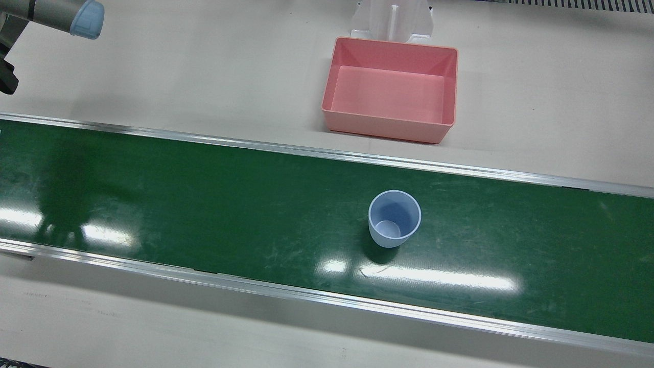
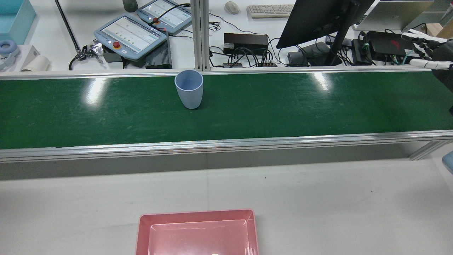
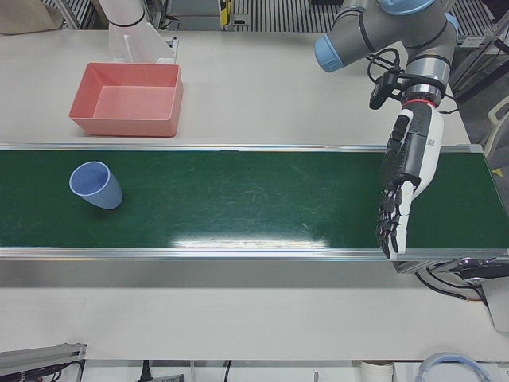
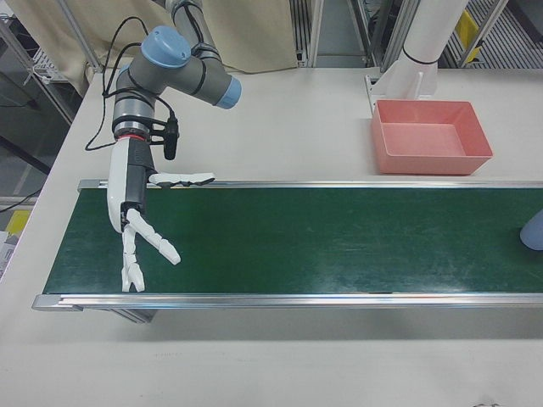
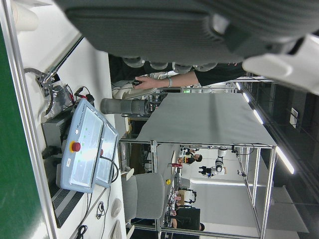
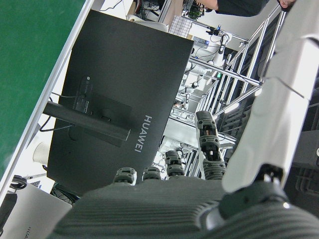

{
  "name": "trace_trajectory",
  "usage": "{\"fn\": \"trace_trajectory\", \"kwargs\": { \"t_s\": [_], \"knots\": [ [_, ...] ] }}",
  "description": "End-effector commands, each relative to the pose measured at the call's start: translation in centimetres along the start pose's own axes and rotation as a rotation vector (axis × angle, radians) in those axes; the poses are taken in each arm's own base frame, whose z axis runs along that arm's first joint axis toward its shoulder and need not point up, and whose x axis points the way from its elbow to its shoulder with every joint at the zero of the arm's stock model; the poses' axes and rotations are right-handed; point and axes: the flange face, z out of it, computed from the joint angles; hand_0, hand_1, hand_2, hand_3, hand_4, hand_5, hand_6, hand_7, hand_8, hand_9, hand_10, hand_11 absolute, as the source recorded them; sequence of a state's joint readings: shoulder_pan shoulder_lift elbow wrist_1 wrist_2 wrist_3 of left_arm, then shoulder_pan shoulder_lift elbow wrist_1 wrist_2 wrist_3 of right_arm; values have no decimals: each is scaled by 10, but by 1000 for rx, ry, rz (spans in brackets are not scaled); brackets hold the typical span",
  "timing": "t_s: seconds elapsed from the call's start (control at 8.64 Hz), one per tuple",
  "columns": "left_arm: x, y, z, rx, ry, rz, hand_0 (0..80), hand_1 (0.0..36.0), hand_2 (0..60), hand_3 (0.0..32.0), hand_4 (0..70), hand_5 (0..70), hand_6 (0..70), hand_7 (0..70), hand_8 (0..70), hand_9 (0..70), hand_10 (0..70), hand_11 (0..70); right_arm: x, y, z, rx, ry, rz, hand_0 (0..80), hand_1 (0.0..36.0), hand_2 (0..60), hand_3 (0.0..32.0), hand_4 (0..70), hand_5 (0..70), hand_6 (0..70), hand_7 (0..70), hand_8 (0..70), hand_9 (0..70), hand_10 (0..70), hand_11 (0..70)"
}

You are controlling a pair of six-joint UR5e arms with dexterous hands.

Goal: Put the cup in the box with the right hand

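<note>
A light blue cup [image 1: 394, 220] stands upright on the green conveyor belt [image 1: 204, 204]; it also shows in the rear view [image 2: 189, 88] and the left-front view [image 3: 95, 185]. The pink box [image 1: 383, 125] sits empty on the white table beside the belt, across from the cup. My right hand [image 4: 134, 212] is open, fingers spread, hanging over the far end of the belt, well away from the cup; its fingers show at the rear view's right edge [image 2: 433, 53]. My left hand [image 3: 402, 187] is open and empty over the opposite end of the belt.
A white arm pedestal [image 1: 391, 18] stands just behind the box. Aluminium rails [image 1: 306, 151] edge the belt on both sides. Beyond the belt, in the rear view, are a monitor [image 2: 318, 17], teach pendants [image 2: 131, 35] and cables.
</note>
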State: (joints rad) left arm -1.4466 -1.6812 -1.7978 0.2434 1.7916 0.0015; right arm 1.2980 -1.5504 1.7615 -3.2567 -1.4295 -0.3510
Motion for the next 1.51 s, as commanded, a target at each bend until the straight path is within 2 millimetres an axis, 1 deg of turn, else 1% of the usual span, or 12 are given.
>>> {"fn": "trace_trajectory", "kwargs": {
  "t_s": [0.0, 0.12, 0.23, 0.35, 0.46, 0.58, 0.69, 0.93, 1.04, 1.16, 1.27, 1.39],
  "knots": [
    [0, -1, 0, 2, 1, 0, 0, 0, 0, 0, 0, 0, 0, 0, 0, 0, 0, 0, 10, 6, -3, -12, 19, -3, 501, 122, 12, 42, 123, 48, 34, 145, 11, 52, 21, 48],
    [0, -1, 0, 2, 1, 0, 0, 0, 0, 0, 0, 0, 0, 0, 0, 0, 0, 0, 11, 5, -5, -8, 22, -5, 488, 149, 125, 44, 85, 48, 34, 145, 11, 51, 21, 48],
    [0, -1, 0, 1, 0, 0, 0, 0, 0, 0, 0, 0, 0, 0, 0, 0, 0, 0, 17, 7, -4, -12, 32, -6, 496, 132, 52, 48, 107, 48, 33, 142, 11, 52, 21, 49],
    [0, 0, 0, -1, 1, 0, 0, 0, 0, 0, 0, 0, 0, 0, 0, 0, 0, 0, 29, 11, -3, -17, 56, -10, 496, 132, 49, 52, 99, 49, 33, 142, 12, 53, 22, 50],
    [0, -1, 0, 0, 1, 0, 0, 0, 0, 0, 0, 0, 0, 0, 0, 0, 0, 0, 39, 15, -2, -24, 71, -22, 484, 159, 156, 54, 65, 49, 33, 139, 12, 53, 23, 51],
    [0, -1, 0, 1, 0, 0, 0, 0, 0, 0, 0, 0, 0, 0, 0, 0, 0, 0, 45, 16, -2, -25, 79, -24, 480, 168, 191, 56, 53, 49, 32, 138, 14, 54, 24, 52],
    [0, -1, 0, 2, 1, 0, 0, 0, 0, 0, 0, 0, 0, 0, 0, 0, 0, 0, 50, 16, -2, -20, 75, -23, 489, 139, 86, 52, 85, 49, 32, 136, 14, 55, 25, 54],
    [0, -1, 0, 1, 0, 0, 0, 0, 0, 0, 0, 0, 0, 0, 0, 0, 0, 0, 63, 23, -1, -32, 96, -20, 485, 148, 124, 54, 73, 49, 31, 135, 13, 53, 24, 52],
    [0, -1, 0, 1, 1, 0, 0, 0, 0, 0, 0, 0, 0, 0, 0, 0, 0, 0, 69, 26, -1, -37, 105, -18, 497, 121, 16, 58, 100, 49, 31, 135, 14, 54, 23, 51],
    [0, -1, 0, 1, 1, 0, 0, 0, 0, 0, 0, 0, 0, 0, 0, 0, 0, 0, 72, 26, -1, -39, 113, -22, 485, 147, 121, 62, 65, 50, 30, 131, 14, 53, 23, 51],
    [0, -1, 0, 1, 1, 0, 0, 0, 0, 0, 0, 0, 0, 0, 0, 0, 0, 0, 81, 30, -1, -48, 129, -22, 485, 148, 121, 66, 61, 50, 29, 125, 15, 52, 22, 50],
    [0, -1, 0, 1, 0, 0, 0, 0, 0, 0, 0, 0, 0, 0, 0, 0, 0, 0, 90, 37, -1, -60, 145, -23, 493, 131, 46, 74, 71, 50, 28, 125, 15, 51, 22, 51]
  ]
}}
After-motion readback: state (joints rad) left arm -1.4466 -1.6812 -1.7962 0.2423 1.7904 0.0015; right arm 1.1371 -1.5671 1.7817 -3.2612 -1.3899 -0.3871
